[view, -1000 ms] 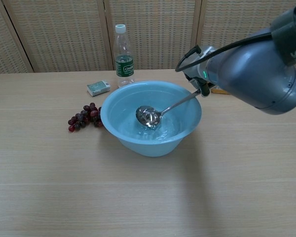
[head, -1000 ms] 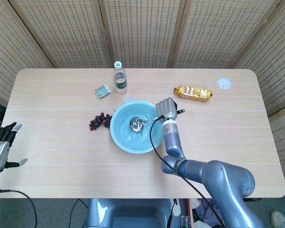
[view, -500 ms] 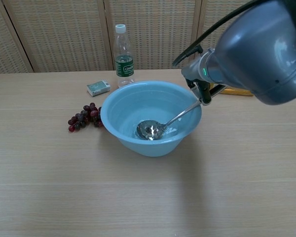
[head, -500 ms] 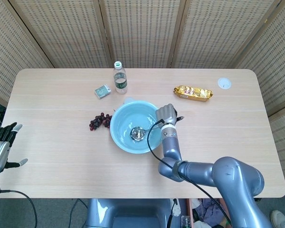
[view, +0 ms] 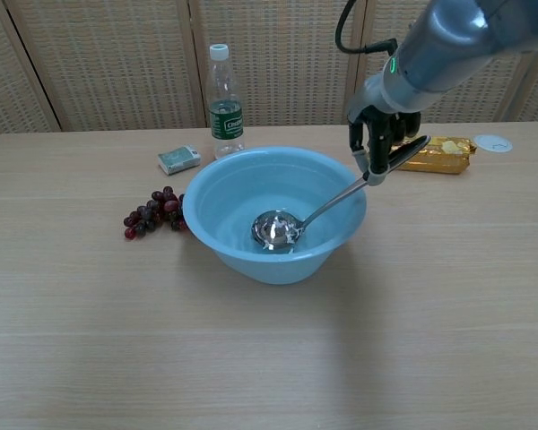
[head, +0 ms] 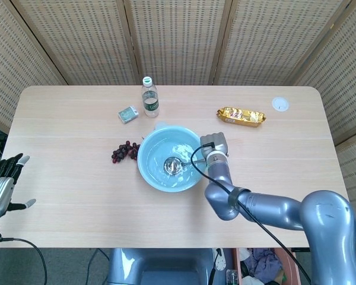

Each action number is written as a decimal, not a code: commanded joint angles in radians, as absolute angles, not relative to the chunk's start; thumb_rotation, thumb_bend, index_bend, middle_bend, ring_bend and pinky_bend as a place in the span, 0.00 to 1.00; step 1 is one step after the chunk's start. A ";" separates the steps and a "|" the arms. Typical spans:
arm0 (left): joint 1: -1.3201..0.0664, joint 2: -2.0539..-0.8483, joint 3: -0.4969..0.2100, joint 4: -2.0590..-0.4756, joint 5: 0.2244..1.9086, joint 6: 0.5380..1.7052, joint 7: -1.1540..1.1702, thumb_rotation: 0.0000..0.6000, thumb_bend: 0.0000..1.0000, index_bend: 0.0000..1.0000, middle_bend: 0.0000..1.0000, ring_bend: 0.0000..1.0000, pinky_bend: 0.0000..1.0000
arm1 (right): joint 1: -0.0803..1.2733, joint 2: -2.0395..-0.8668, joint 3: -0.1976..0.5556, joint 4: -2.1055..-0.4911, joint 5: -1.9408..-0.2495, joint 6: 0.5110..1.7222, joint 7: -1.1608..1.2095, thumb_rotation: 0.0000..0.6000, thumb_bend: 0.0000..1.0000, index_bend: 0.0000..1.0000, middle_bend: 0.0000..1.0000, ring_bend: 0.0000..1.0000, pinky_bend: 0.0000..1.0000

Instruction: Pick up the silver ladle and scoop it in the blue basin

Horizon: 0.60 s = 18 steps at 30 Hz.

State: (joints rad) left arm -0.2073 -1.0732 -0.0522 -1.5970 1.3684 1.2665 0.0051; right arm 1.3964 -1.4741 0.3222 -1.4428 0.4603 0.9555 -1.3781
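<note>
Chest view: ladle [view: 278, 229] bowl now lower.

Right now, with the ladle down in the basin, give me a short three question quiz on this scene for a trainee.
1. True or false: the ladle bowl sits inside the blue basin.
2. Which hand holds the ladle handle? A) the left hand B) the right hand C) neither
3. Fill in: the dark red fruit lying beside the basin, on the bottle side, is a bunch of ____.

Key
1. True; it is down near the basin floor.
2. B; its fingers close on the handle's upper end, above the basin rim. The left hand rests open at the table's edge.
3. Grapes.
</note>
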 commanded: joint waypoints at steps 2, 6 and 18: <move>-0.206 -1.073 -0.051 -1.598 1.370 1.270 0.006 1.00 0.00 0.00 0.00 0.00 0.00 | 1.383 -1.409 0.366 -1.476 0.537 0.915 -1.395 1.00 0.96 0.86 1.00 1.00 1.00; -0.205 -1.073 -0.052 -1.598 1.369 1.272 0.006 1.00 0.00 0.00 0.00 0.00 0.00 | 1.376 -1.377 0.387 -1.489 0.569 0.893 -1.394 1.00 0.96 0.86 1.00 1.00 1.00; -0.208 -1.071 -0.054 -1.598 1.361 1.264 0.005 1.00 0.00 0.00 0.00 0.00 0.00 | 1.394 -1.273 0.460 -1.522 0.751 0.850 -1.445 1.00 0.96 0.86 1.00 1.00 1.00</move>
